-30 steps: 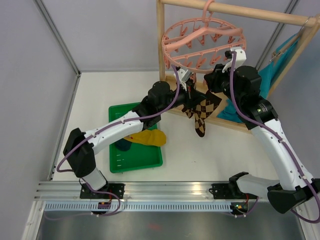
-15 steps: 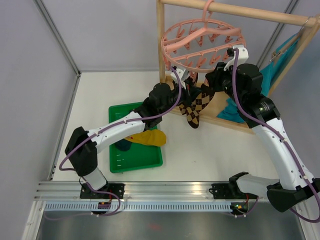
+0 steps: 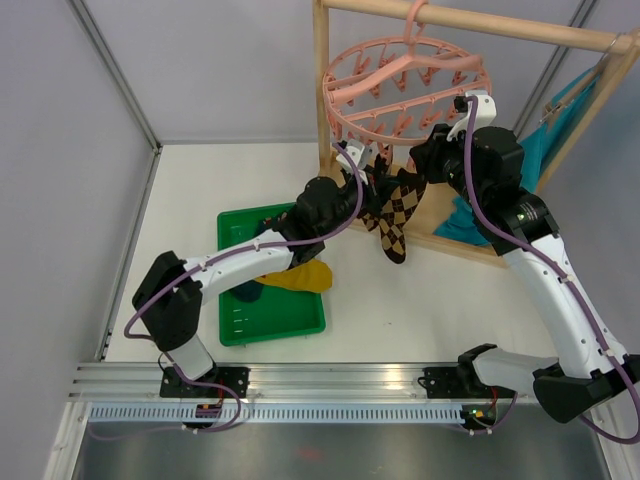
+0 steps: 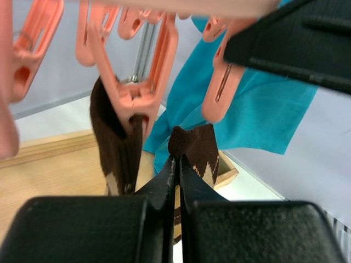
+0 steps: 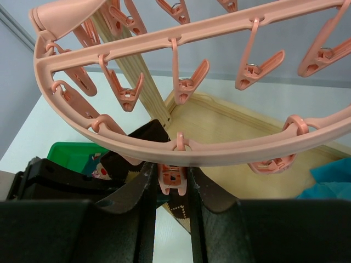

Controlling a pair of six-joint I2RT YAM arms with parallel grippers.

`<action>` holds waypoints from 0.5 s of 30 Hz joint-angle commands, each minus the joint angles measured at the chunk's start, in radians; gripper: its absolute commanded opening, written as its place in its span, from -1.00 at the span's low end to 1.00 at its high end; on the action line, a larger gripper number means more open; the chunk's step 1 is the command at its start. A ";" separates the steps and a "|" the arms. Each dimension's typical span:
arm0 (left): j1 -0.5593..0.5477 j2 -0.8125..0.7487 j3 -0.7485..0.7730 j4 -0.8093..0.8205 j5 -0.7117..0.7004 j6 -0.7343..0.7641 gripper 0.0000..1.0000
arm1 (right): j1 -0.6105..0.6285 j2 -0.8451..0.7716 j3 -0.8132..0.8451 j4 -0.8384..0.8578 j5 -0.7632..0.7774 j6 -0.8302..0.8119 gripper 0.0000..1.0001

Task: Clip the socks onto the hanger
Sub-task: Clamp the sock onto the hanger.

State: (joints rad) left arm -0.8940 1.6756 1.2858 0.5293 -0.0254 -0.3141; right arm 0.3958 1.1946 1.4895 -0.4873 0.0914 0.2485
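**Argyle sock held up beneath the hanger**

Cuff first: we see the sock's brown top pinched at the tips of the left hand, which is closed tight on it. The rest of the sock drapes below that hand toward the counter. Just above and to the left of the left hand hangs a pink clip with more brown fabric behind it. We cannot tell whether that fabric is the same sock. The right hand, just beyond the left one, is closed narrowly around a second clip dangling from the hanger's ring. Behind both hands hangs a teal cloth. Back along the left arm, well away from its hand, a yellow sock lies on a green tray.
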 commanded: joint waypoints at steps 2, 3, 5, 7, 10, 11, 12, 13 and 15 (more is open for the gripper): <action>0.000 -0.016 -0.051 0.166 -0.004 0.044 -0.95 | 0.002 0.005 0.046 0.030 0.018 0.014 -0.99; -0.002 -0.016 -0.055 0.170 0.002 0.049 -0.95 | 0.002 0.005 0.048 0.030 0.016 0.012 -0.99; -0.002 -0.020 -0.072 0.225 0.045 0.063 -0.95 | 0.002 0.000 0.043 0.036 0.013 0.005 -0.99; -0.002 -0.022 -0.085 0.241 0.079 0.073 -0.95 | 0.002 -0.004 0.043 0.041 0.002 -0.005 -0.99; 0.012 -0.020 -0.091 0.270 0.155 0.063 -0.95 | 0.002 -0.004 0.046 0.041 -0.004 -0.014 -0.99; 0.020 -0.020 -0.095 0.311 0.183 0.050 -0.95 | 0.002 -0.006 0.048 0.042 -0.007 -0.015 -0.99; 0.026 -0.017 -0.111 0.336 0.211 0.037 -0.95 | 0.002 -0.004 0.045 0.042 -0.010 -0.020 -0.99; 0.041 -0.016 -0.117 0.356 0.255 0.003 -0.95 | 0.002 -0.007 0.045 0.047 -0.016 -0.023 -0.99; 0.064 -0.002 -0.117 0.392 0.315 -0.042 -0.95 | 0.002 -0.012 0.043 0.047 -0.021 -0.031 -0.99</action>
State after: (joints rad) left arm -0.8635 1.6756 1.1782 0.7746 0.1543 -0.2974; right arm 0.3954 1.1969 1.4895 -0.4870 0.0845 0.2375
